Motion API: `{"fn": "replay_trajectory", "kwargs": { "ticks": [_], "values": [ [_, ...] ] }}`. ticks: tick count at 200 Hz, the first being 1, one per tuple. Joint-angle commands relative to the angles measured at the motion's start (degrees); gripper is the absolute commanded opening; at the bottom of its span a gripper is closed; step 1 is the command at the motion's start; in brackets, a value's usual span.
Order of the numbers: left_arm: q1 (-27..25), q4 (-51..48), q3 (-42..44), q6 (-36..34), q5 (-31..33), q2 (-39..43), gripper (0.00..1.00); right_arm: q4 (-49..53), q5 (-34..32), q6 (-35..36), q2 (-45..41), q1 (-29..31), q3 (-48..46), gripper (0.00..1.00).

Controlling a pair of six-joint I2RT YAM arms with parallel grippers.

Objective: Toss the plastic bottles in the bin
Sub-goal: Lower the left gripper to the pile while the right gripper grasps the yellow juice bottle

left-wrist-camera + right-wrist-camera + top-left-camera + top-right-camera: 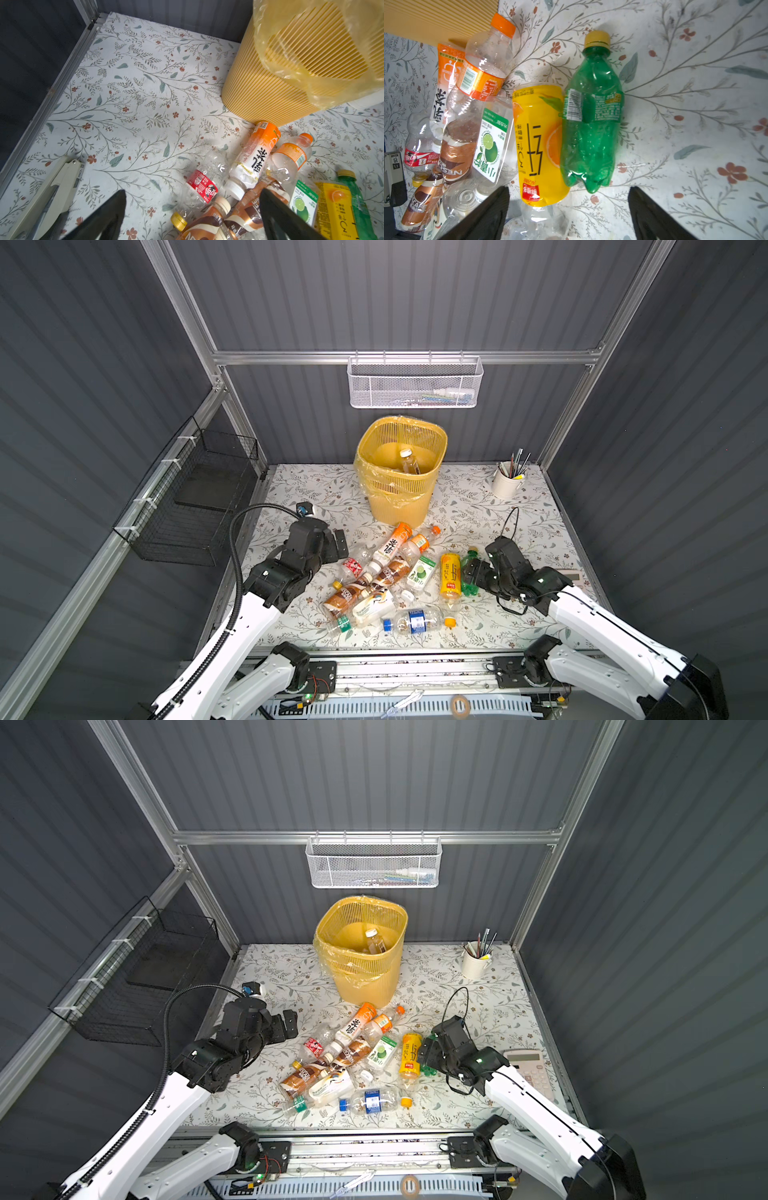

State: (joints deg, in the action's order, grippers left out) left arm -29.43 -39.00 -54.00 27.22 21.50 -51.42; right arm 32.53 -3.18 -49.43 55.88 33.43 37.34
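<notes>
While the left tool point(193, 191) hangs spread, the right tool point(569, 188) gapes at a crinkled translucent green plastic bottle point(591, 124). Other bottles point(386, 572) lie heaped by the ribbed yellow lattice bin point(399, 502).

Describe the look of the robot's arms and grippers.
The left arm and right arm have white links with black joints. A black corrugated hose runs along the left arm; a thin black cable loops above the right wrist. The left gripper and right gripper are black, each with two flat, tapering fingers.
</notes>
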Motion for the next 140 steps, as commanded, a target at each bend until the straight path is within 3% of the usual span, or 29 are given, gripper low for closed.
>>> {"fn": "replay_trajectory", "kwargs": {
  "ticks": [1, 58, 140],
  "values": [
    [0.2, -3.1, 1.6, 1.3, 1.2, -0.7, 1.00, 0.0, -2.7, -2.0, 3.3, 3.6, 2.3, 0.90],
    [0.2, -3.0, 4.6, 1.0, -1.3, -3.4, 1.00, -1.2, -2.6, -3.8, 13.4, 9.5, 6.1, 0.91],
    [0.3, -2.8, 7.0, 0.8, -1.9, -2.4, 1.00, 2.3, -3.1, -1.5, 25.7, 10.0, 12.7, 0.82]
  ]
}}
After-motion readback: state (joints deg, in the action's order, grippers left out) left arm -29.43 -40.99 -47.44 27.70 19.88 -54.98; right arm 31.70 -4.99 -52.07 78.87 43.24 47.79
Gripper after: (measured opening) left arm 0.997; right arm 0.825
